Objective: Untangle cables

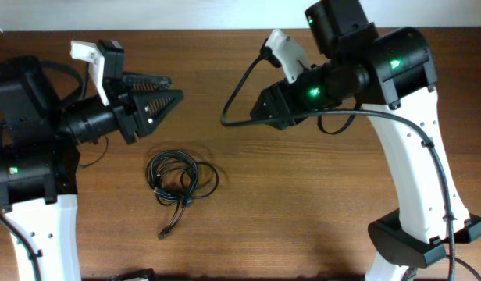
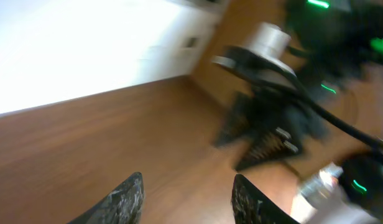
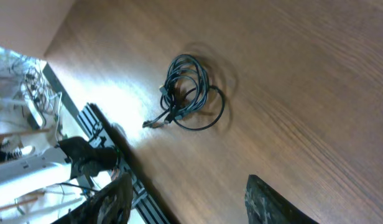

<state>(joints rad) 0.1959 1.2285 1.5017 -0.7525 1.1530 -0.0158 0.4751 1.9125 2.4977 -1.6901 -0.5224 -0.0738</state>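
Observation:
The cables (image 1: 175, 176) lie on the wooden table as one small tangle of thin black loops, with a plug end (image 1: 163, 232) trailing toward the front. The tangle also shows in the right wrist view (image 3: 188, 93). My left gripper (image 1: 164, 90) is open and empty, held above the table behind and left of the tangle. Its fingers (image 2: 186, 194) show only bare wood between them. My right gripper (image 1: 260, 112) is open and empty, raised to the right of the tangle; its fingers (image 3: 188, 199) frame bare table.
The right arm's thick black wire (image 1: 239, 97) arcs out over the table behind the tangle. The right arm's white base (image 1: 416, 218) stands at the right, the left arm's base (image 1: 37, 226) at the left. The table's front edge (image 3: 117, 155) shows in the right wrist view.

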